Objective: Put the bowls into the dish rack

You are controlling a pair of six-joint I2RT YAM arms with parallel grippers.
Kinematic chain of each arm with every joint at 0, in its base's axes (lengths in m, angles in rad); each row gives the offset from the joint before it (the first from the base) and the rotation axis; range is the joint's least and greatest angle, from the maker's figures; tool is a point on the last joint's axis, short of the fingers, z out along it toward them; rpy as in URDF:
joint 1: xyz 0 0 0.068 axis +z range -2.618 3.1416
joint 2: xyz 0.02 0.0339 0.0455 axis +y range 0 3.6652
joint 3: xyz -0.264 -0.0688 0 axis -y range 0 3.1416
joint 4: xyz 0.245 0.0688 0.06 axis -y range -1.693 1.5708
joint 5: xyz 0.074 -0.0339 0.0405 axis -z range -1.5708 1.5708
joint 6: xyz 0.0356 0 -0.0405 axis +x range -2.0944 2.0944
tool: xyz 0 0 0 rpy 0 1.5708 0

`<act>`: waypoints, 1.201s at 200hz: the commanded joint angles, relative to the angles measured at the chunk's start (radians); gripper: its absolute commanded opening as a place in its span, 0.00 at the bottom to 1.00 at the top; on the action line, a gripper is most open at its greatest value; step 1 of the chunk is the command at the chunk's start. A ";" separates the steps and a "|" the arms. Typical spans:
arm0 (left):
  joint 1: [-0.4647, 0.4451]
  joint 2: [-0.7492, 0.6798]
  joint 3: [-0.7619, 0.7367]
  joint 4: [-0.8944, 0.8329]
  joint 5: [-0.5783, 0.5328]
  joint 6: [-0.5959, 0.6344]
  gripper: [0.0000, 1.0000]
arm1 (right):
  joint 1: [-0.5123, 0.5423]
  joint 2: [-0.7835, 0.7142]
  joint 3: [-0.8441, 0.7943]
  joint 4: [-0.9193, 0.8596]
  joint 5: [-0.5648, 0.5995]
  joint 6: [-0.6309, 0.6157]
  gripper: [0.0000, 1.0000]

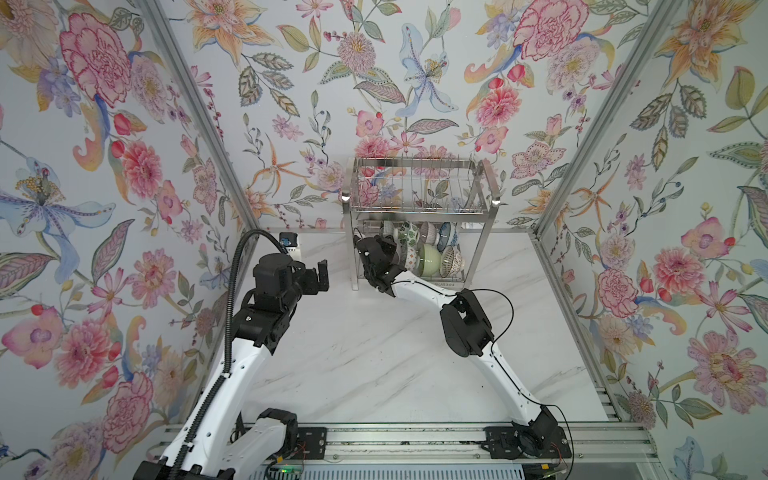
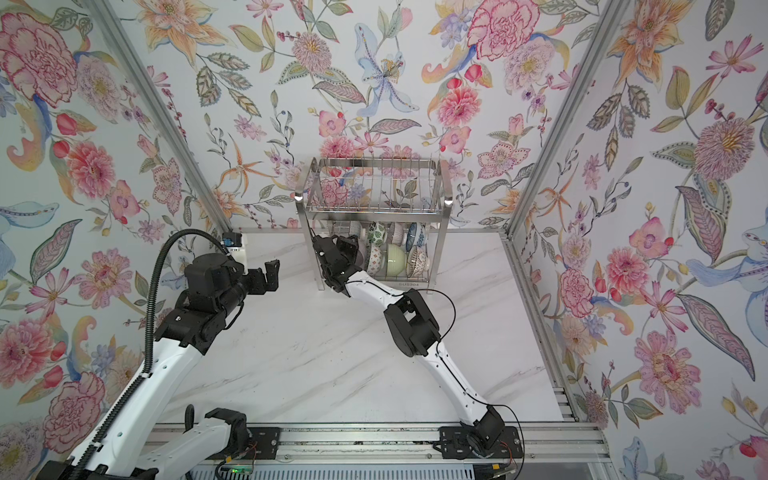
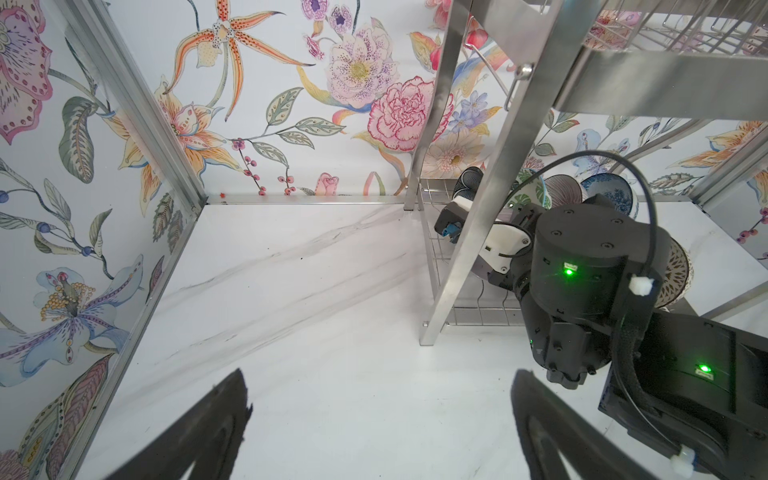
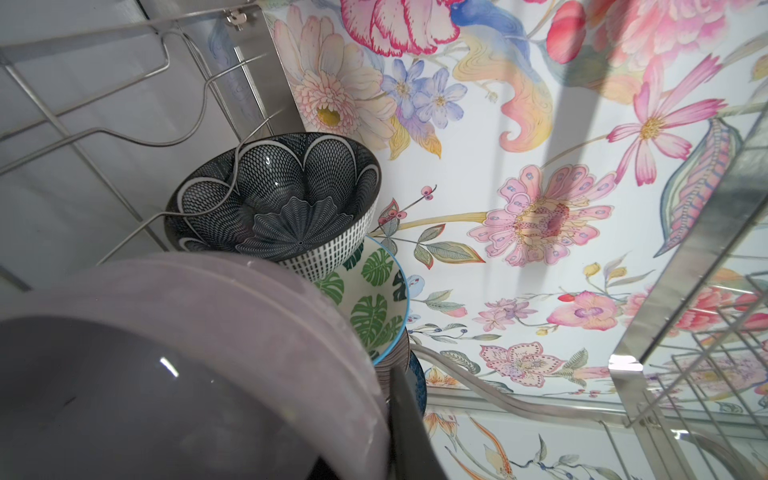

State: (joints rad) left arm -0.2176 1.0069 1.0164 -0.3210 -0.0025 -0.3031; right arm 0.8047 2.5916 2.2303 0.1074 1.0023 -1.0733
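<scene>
On the lower shelf of the dish rack [image 1: 419, 210], bowls [image 1: 430, 258] stand on edge.

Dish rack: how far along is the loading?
Done: several bowls stand on edge in the dish rack, lower shelf. In hand: the right gripper is shut on the lilac bowl at that shelf's left end. Left: seat and release it; no bowl shows on the table, and the left gripper is open, empty.

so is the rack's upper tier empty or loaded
Empty: in both top views the upper tier shows only bare wires, and the bowls are all down at the lower shelf.
</scene>
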 commanded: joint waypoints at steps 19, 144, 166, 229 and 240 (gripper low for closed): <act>0.011 -0.018 -0.015 0.006 0.019 -0.013 0.99 | 0.013 -0.028 -0.012 0.026 -0.014 0.007 0.00; 0.011 -0.038 -0.047 0.016 0.022 -0.021 0.99 | 0.002 0.028 -0.011 0.204 0.127 -0.193 0.00; 0.011 -0.043 -0.052 0.016 0.020 -0.022 0.99 | 0.002 0.049 0.002 0.218 0.128 -0.224 0.00; 0.011 -0.045 -0.067 0.025 0.023 -0.023 0.99 | 0.001 0.065 -0.016 0.292 0.127 -0.293 0.00; 0.012 -0.044 -0.070 0.026 0.024 -0.024 0.99 | -0.002 0.068 -0.018 0.295 0.126 -0.297 0.00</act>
State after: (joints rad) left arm -0.2169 0.9730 0.9623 -0.3111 -0.0021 -0.3141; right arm 0.8097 2.6335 2.2200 0.3004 1.1126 -1.3331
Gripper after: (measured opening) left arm 0.993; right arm 0.102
